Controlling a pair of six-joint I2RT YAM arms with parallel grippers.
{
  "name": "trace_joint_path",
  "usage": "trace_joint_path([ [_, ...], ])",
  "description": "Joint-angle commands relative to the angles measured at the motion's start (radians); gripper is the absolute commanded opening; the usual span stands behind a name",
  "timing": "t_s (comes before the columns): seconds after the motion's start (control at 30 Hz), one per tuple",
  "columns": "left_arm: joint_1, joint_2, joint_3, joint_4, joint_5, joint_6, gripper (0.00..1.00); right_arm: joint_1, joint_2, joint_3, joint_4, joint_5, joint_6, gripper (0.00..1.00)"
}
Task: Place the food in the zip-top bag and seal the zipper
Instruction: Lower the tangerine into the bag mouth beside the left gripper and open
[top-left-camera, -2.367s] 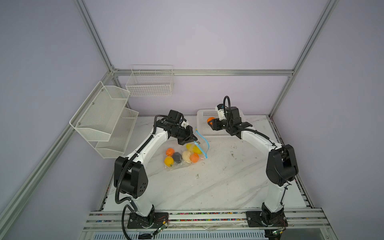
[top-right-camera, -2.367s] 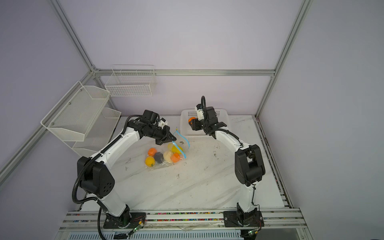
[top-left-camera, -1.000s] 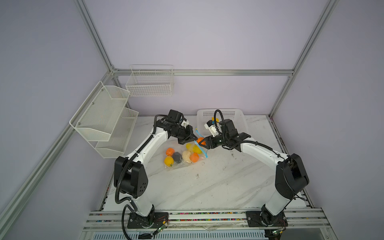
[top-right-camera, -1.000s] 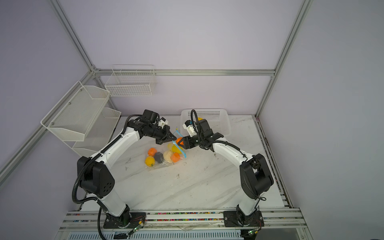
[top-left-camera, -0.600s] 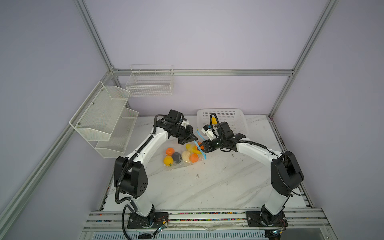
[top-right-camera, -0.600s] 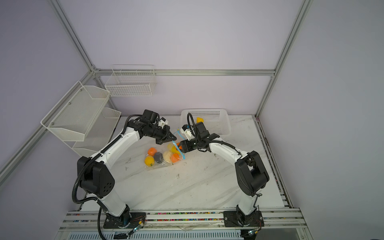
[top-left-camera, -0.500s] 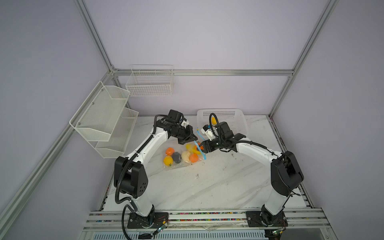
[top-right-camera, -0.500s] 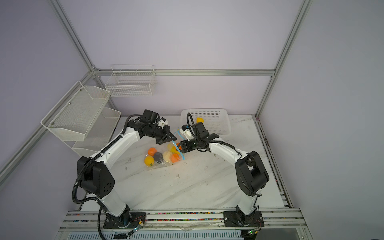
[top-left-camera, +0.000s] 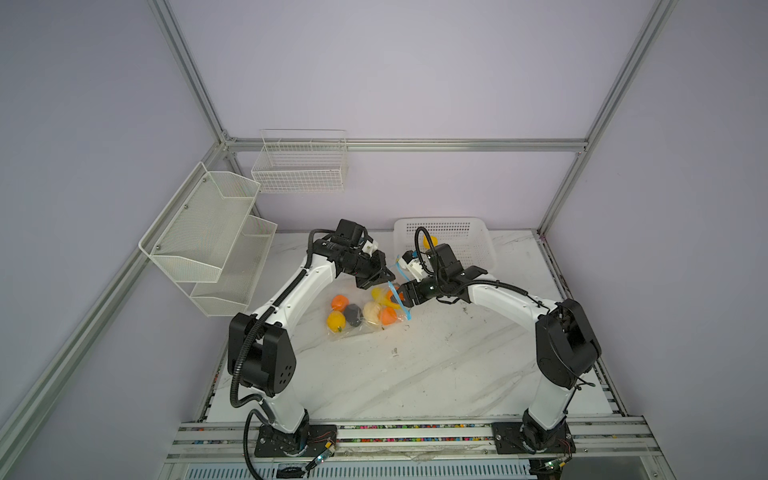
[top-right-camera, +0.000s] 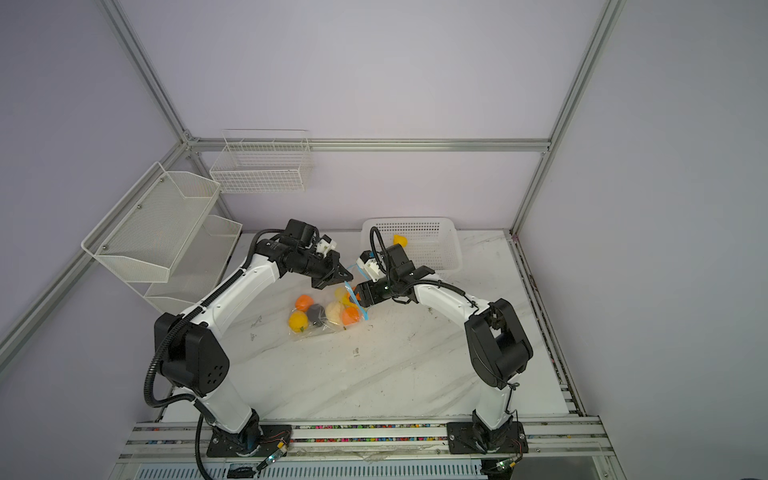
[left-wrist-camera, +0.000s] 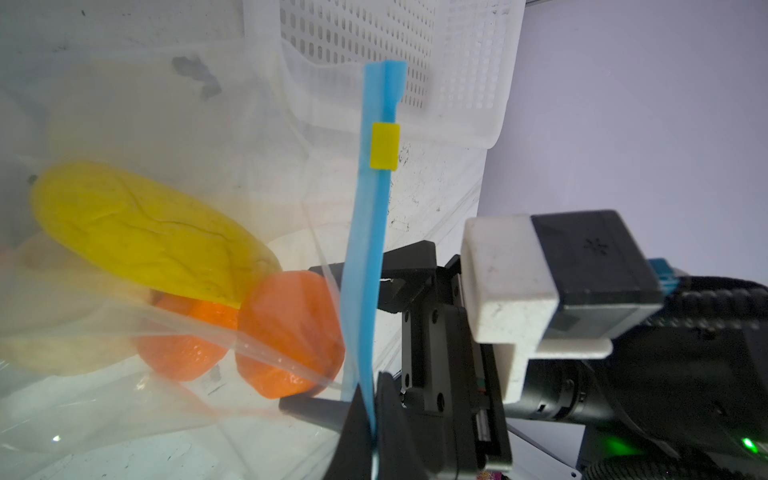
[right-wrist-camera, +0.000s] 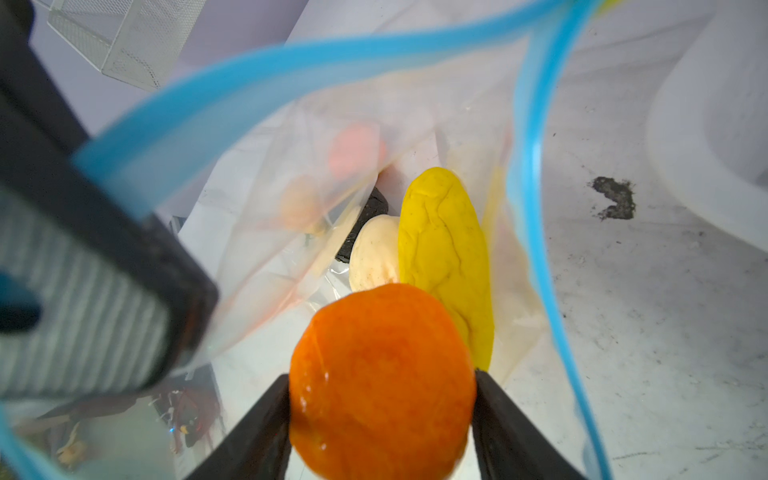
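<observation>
The clear bag lies mid-table with fruit inside. At its raised mouth, the right gripper has a finger against each side of an orange, just inside the loop of the blue zipper strip. The left gripper is pinched tight on that strip, holding it up. Behind, one yellow fruit sits in the white basket.

Bag on table, food inside; basket behind-right; tangerine in bag mouth, within right gripper.
</observation>
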Motion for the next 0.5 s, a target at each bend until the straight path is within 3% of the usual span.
trace_joint_path([
  [0.0, 0.007, -0.040, 0.002, 0.017, 0.017, 0.022, 0.00, 0.010, 0.001, 0.024, -0.029, -0.009, -0.020, 0.69],
  [0.47, 0.007, -0.039, -0.005, 0.018, 0.016, 0.025, 0.00, 0.010, -0.019, 0.033, -0.033, 0.011, -0.022, 0.71],
])
